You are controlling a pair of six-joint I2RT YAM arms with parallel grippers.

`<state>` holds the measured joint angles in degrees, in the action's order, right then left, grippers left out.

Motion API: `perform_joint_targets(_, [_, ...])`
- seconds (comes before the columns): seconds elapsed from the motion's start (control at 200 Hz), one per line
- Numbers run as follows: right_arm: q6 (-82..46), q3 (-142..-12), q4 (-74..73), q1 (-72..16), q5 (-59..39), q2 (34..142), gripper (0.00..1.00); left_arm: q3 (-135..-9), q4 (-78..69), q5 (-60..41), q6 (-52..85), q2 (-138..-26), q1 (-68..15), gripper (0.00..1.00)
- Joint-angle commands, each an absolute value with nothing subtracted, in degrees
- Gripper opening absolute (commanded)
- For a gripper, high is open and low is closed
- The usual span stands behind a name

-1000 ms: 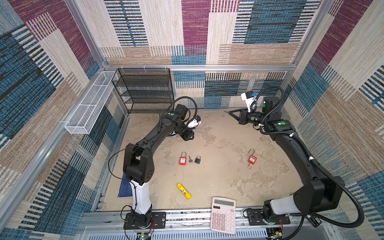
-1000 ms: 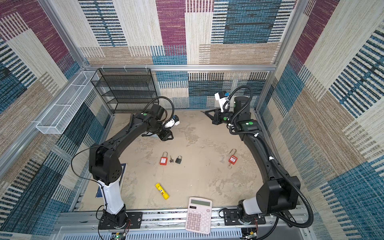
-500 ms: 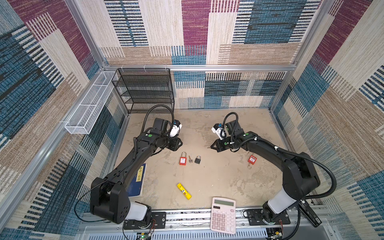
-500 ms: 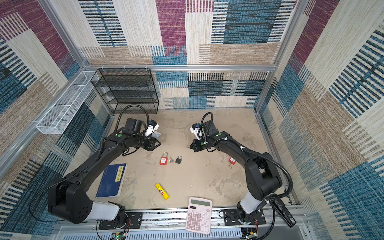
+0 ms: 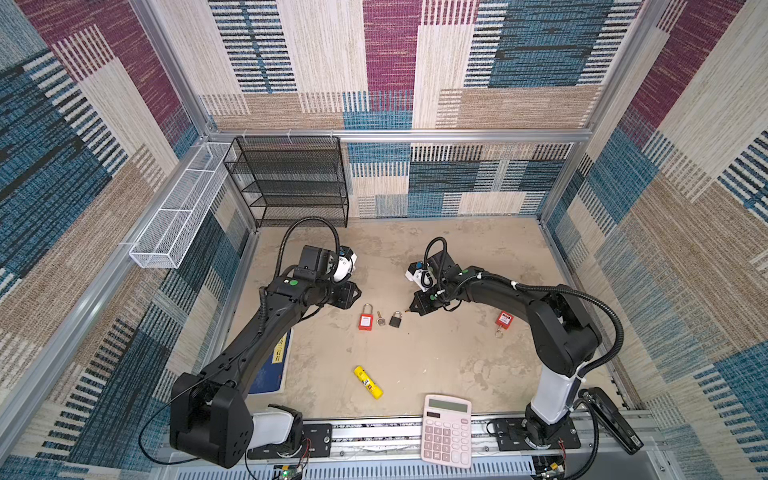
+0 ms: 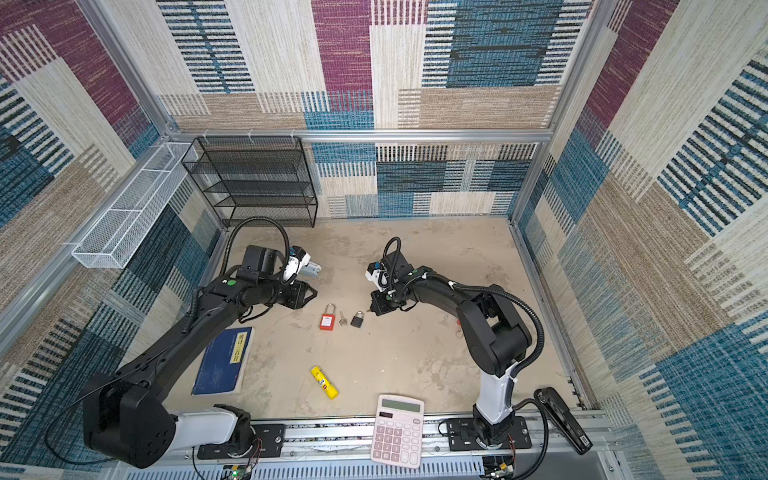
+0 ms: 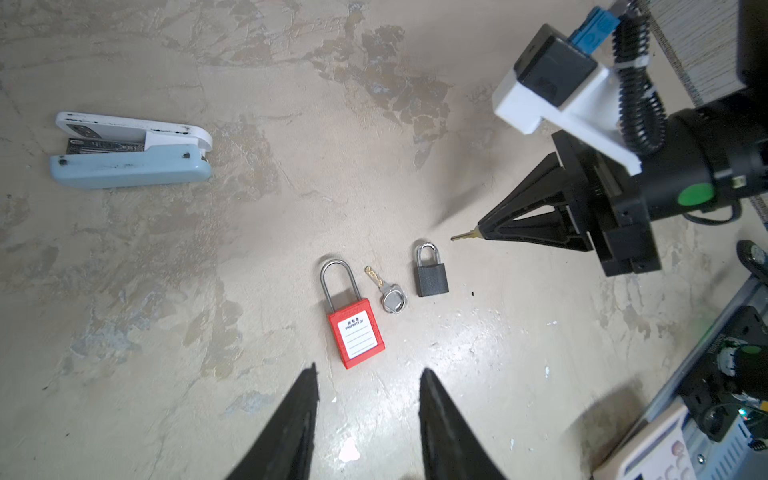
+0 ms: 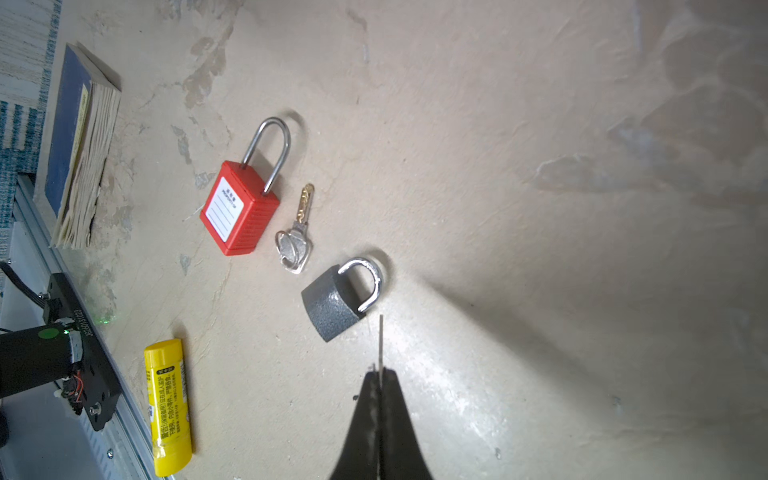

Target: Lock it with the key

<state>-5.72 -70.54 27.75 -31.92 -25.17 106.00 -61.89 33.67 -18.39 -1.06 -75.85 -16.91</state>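
- The right pincer [image 8: 379,374] is clamping a brass key [image 8: 380,340], jaws closed on it, blade sticking out, probably ready for insertion.
- The grey padlock [image 5: 395,320] is lying flat just left of the key's tip, mid-frame in both top views.
- The left pincer [image 7: 368,370] is hovering half-open and empty near the red padlock [image 7: 359,336], perhaps to steady a lock.

Large padlock [image 5: 365,322] left, small padlock [image 5: 395,321] right — loose key [image 5: 380,320] between them.
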Motion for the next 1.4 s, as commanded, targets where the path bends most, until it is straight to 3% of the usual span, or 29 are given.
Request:
perform_joint_targets(0.0, [-5.01,-71.54,28.12,-32.26,-24.30,107.07,0.00,-61.42,32.96,-19.06,-0.22,-75.51,-16.79,0.43])
perform_joint_targets(0.982, [-4.57,-74.04,27.80,-33.58,-27.20,109.76,0.00,-60.77,33.57,-19.07,-0.01,-75.34,-16.35,0.43])
perform_joint_targets(1.232, [-3.03,-72.70,27.70,-33.57,-20.56,105.74,0.00,-60.73,33.65,-19.42,0.00,-74.62,-16.35,0.42])
perform_joint_targets(1.397, [0.10,-71.95,28.74,-35.59,-10.14,104.16,0.00,-60.91,33.62,-19.47,0.00,-74.62,-16.26,0.42])
